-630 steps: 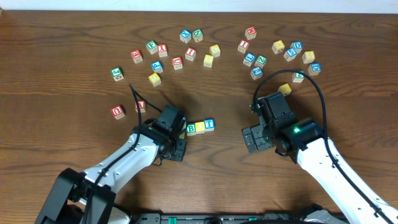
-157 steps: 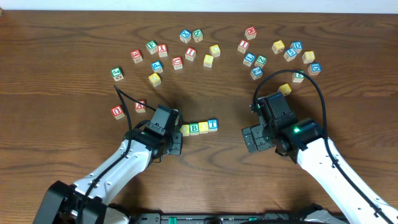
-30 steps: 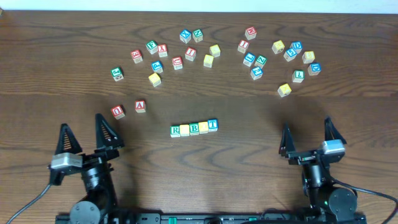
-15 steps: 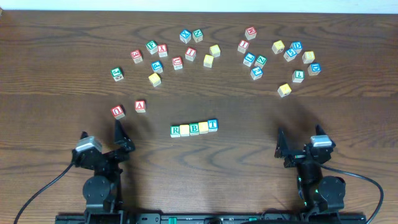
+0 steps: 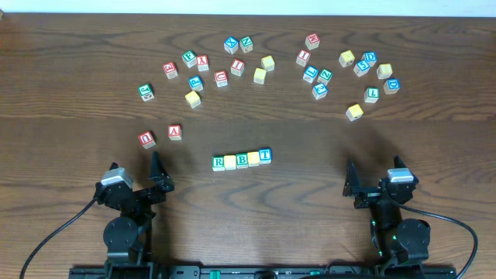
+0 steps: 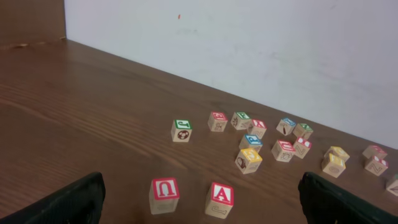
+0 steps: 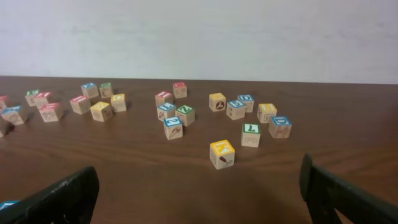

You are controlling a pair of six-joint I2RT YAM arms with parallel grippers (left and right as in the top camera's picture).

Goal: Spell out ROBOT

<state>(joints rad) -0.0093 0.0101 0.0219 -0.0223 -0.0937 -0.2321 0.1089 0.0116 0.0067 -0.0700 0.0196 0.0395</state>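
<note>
A row of five letter blocks (image 5: 242, 160) lies mid-table: green R (image 5: 219, 163), a yellow block, green B, a yellow block, blue T (image 5: 265, 156). My left gripper (image 5: 136, 167) is pulled back to the near edge, open and empty. In its wrist view the left gripper (image 6: 202, 208) frames a red U block (image 6: 165, 194) and a red A block (image 6: 221, 199) lying well ahead. My right gripper (image 5: 374, 170) rests at the near right, also open with nothing in it. In the wrist view the right gripper (image 7: 199, 199) faces a lone yellow block (image 7: 222, 154).
Many loose letter blocks (image 5: 232, 66) are scattered across the far half of the table, with a second cluster (image 5: 364, 70) at the far right. A white wall (image 6: 249, 50) rises behind the table's far edge.
Since the oldest frames the row has shifted slightly to the right. Both arms have drawn back to the near edge, and in the last second the grippers tilted and settled there.
</note>
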